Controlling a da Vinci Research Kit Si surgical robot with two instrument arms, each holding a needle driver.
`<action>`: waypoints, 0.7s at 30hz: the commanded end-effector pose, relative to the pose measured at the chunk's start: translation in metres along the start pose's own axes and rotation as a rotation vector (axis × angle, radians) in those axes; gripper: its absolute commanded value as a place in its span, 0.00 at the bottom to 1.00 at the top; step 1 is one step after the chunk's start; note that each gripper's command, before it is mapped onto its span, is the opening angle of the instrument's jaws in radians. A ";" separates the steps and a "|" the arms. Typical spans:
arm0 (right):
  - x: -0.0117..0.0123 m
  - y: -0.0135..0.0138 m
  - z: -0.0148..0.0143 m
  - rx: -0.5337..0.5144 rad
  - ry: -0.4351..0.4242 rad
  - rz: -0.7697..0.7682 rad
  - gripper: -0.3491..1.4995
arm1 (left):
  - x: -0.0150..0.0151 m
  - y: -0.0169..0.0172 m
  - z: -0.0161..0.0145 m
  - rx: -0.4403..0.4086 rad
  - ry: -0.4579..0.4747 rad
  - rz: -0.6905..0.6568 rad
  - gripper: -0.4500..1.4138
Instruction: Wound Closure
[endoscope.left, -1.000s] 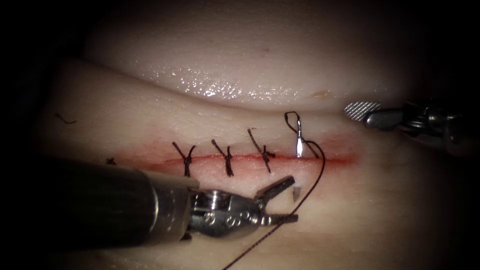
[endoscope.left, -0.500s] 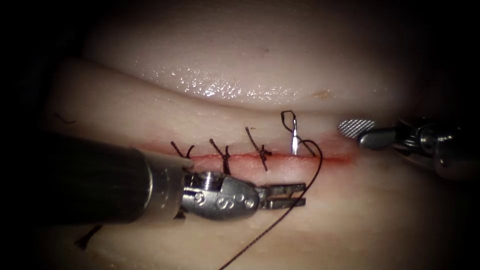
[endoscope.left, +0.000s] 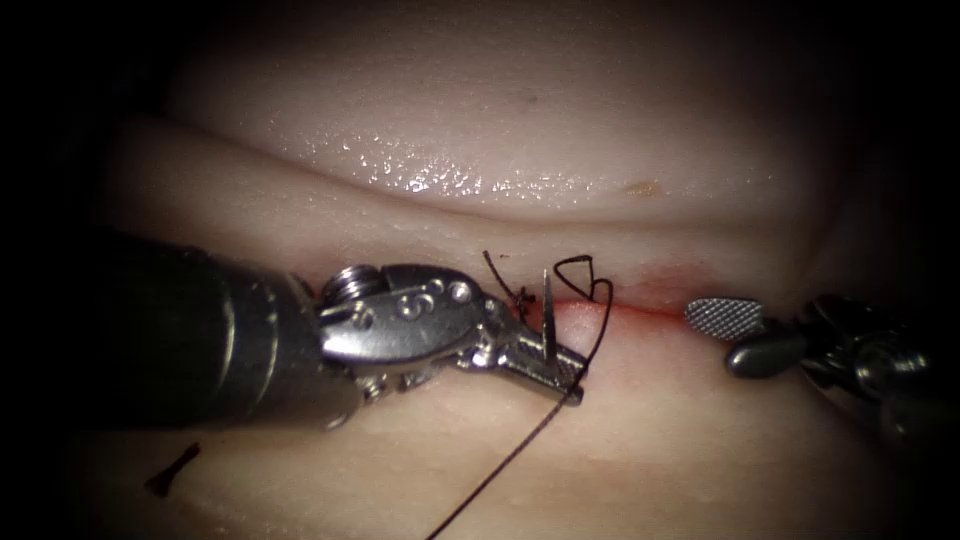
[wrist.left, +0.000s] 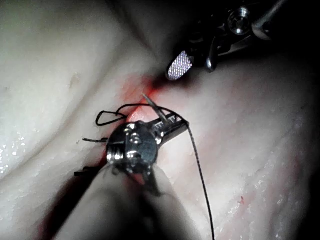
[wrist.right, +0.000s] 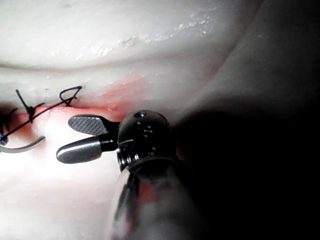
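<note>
Gripping the needle (endoscope.left: 549, 310) well back from its tip, the left pincer (endoscope.left: 560, 372) needs a firm, curve-following hold while the right pincer (endoscope.left: 735, 335) waits, released, empty.

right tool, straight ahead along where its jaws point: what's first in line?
Probably the needle held in the left tool. The right tool, jaws open and empty, points left along the cut. Depth is unclear, so it could pass above.

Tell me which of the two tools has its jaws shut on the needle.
The left arm's tool: its jaws clamp the needle beside the cut. The right arm's tool holds nothing, jaws parted.
</note>
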 end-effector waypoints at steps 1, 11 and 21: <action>-0.0009 -0.0020 0.0007 -0.024 -0.101 -0.124 0.55 | 0.0000 0.0000 -0.0001 -0.011 0.022 -0.020 0.00; 0.0059 -0.0097 0.0053 -0.154 -0.137 -0.399 0.65 | 0.0020 0.0069 -0.0019 -0.068 0.006 -0.057 0.00; 0.0054 -0.0093 0.0089 -0.253 -0.127 -0.452 0.64 | 0.0041 0.0116 -0.0028 0.024 0.061 0.226 0.00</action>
